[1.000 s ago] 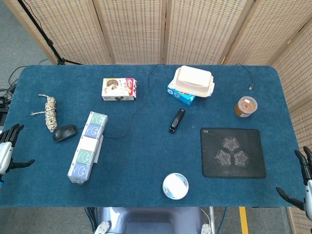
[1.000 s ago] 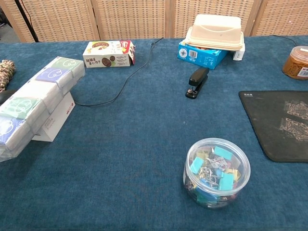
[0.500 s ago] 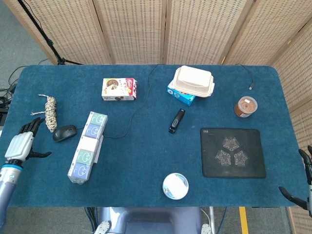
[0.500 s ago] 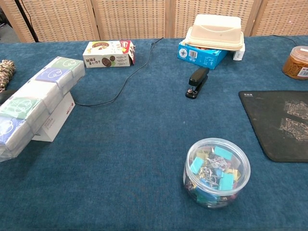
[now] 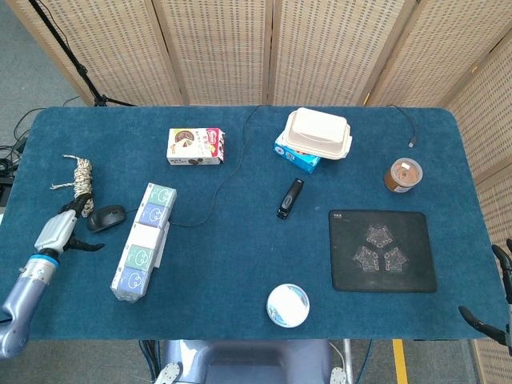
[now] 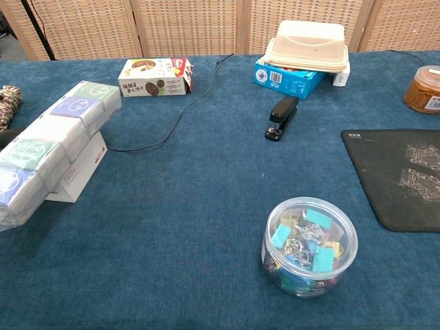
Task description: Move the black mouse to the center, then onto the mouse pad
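Note:
The black mouse (image 5: 106,218) lies on the blue tablecloth at the left, its cable (image 5: 214,186) trailing right and up to the far edge. In the head view my left hand (image 5: 60,232) sits just left of the mouse, open, with its fingertips (image 5: 80,210) close to the mouse's left side; I cannot tell whether they touch. The black mouse pad (image 5: 382,250) lies flat at the right. My right hand (image 5: 502,300) shows only partly at the lower right edge, off the table, fingers apart and holding nothing. The chest view shows the mouse pad (image 6: 402,175) but neither hand.
A row of tissue packs (image 5: 144,240) stands right of the mouse. A rope bundle (image 5: 82,174) lies behind it. Toward the middle and back are a snack box (image 5: 195,146), a stapler (image 5: 290,198), a lunch box (image 5: 318,134), a brown jar (image 5: 402,174) and a clip tub (image 5: 287,305).
My left hand has moved from the table's left edge rightward and down to the mouse's side. My right hand has barely moved at the lower right.

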Controlling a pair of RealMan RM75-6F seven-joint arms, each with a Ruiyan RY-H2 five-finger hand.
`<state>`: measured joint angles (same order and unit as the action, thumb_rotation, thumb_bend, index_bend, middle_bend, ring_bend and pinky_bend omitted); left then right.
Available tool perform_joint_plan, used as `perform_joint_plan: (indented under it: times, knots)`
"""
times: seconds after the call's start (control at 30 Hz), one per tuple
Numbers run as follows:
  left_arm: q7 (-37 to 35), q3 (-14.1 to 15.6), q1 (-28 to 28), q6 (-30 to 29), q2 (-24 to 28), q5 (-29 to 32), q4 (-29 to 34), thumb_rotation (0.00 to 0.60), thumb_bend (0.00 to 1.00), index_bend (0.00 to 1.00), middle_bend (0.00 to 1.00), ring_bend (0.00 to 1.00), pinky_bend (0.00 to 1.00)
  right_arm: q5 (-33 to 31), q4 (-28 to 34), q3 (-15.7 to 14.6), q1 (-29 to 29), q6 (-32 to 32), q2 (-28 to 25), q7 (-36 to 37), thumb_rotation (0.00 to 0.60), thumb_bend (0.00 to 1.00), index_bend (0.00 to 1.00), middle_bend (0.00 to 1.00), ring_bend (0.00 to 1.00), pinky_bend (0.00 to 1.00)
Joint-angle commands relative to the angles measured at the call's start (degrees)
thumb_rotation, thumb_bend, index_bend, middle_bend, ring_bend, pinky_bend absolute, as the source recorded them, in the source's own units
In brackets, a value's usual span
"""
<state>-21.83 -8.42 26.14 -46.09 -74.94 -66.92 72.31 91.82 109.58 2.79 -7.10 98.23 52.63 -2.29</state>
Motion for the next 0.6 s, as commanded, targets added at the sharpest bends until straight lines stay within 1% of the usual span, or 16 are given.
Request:
perform_joint_plan:
  times: [0.03, 0.2, 0.33, 0.5, 0.6]
  knots:
    - [-4.4, -0.4, 1.2, 2.4, -2.0, -1.5, -3.5, 0.6, 0.09, 0.0, 0.0, 0.0, 0.0, 0.0, 0.0, 0.0, 0.0, 0.0, 0.0, -0.1, 0.6, 0.0, 0.0, 0.0, 0.0, 0.0]
    - [-7.6, -0.6, 2.3, 3.7, -3.7, -3.2, -6.5, 0.6, 0.09, 0.0, 0.0, 0.0, 0.02, -0.1, 0.0, 0.0, 0.0, -0.1, 0.1, -0.3, 0.6, 0.0, 0.0, 0.0, 0.0, 0.0]
    - [-8.5, -0.8, 3.4, 4.8, -4.8, -3.8, -7.6, 0.6, 0.1, 0.0, 0.0, 0.0, 0.02, -0.3, -0.1, 0.0, 0.0, -0.1, 0.2, -0.5, 0.6, 0.0, 0.0, 0.0, 0.0, 0.0]
    - [-11.3, -1.1, 3.4, 4.4, -4.7, -4.8, -6.4, 0.6, 0.1, 0.0, 0.0, 0.0, 0.03, -0.4, -0.1, 0.1, 0.0, -0.2, 0.2, -0.5, 0.6, 0.0, 0.0, 0.0, 0.0, 0.0]
    - [-11.7, -1.1, 3.1, 3.7, -3.9, -5.1, -5.3, 0.6, 0.1, 0.0, 0.0, 0.0, 0.03, -0.4, 0.0, 0.1, 0.0, -0.2, 0.2, -0.3, 0.6, 0.0, 0.0, 0.0, 0.0, 0.0]
